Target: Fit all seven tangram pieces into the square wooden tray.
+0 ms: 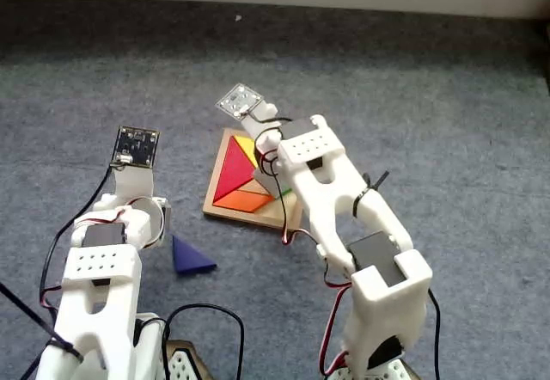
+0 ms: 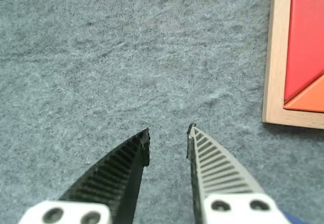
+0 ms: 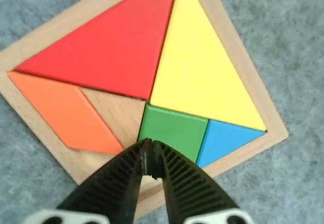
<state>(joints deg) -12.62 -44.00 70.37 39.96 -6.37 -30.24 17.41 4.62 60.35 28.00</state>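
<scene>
The square wooden tray (image 1: 225, 211) lies on the grey carpet. It holds a red triangle (image 3: 109, 46), a yellow triangle (image 3: 200, 72), an orange parallelogram (image 3: 66, 112), a green square (image 3: 174, 130) and a small light-blue triangle (image 3: 225, 138). Bare wood (image 3: 119, 115) shows between the orange and green pieces. My right gripper (image 3: 149, 158) is shut and empty, its tips at the green square's corner over that bare wood. A dark blue triangle (image 1: 191, 257) rests on the carpet near the left arm. My left gripper (image 2: 168, 133) is open over bare carpet, with the tray's edge (image 2: 276, 57) off to one side.
The right arm (image 1: 344, 217) stretches over the tray's right side. The left arm (image 1: 103, 268) stands left of the dark blue triangle. Grey carpet surrounds the tray, with a pale wall strip at the far edge.
</scene>
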